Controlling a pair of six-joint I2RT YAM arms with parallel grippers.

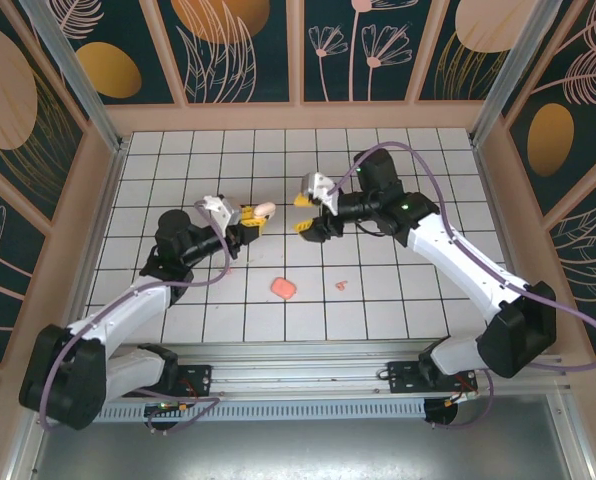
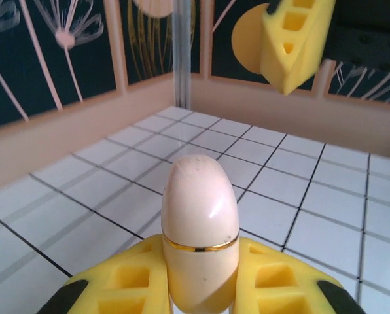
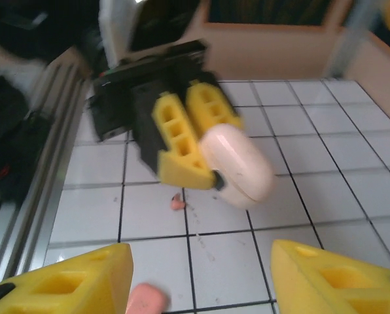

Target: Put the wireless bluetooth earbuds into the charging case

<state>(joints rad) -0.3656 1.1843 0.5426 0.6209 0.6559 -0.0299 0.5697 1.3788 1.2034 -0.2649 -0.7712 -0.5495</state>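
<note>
Charging case (image 2: 199,222) is sitting clamped between the left fingers (image 2: 126,284), raised off the desk (image 1: 178,150), its rounded end poking out past their tips. We are seeing a thin gold seam round its middle with no gap there, so we are judging the lid shut.

Right fingers (image 3: 64,284) are standing spread apart with nothing between them, facing the case from close by without touching it.

One tiny pink earbud (image 1: 342,285) is lying on the desk on the near side of the right fingers. A second pink bit (image 3: 177,203) is lying beneath the left fingers; it is too small for us to name for certain. A salmon-pink piece (image 1: 283,288) is resting between the two.

We are reckoning the case is picked up and nothing is inserted yet. Opening it and seating both earbuds are remaining.
</note>
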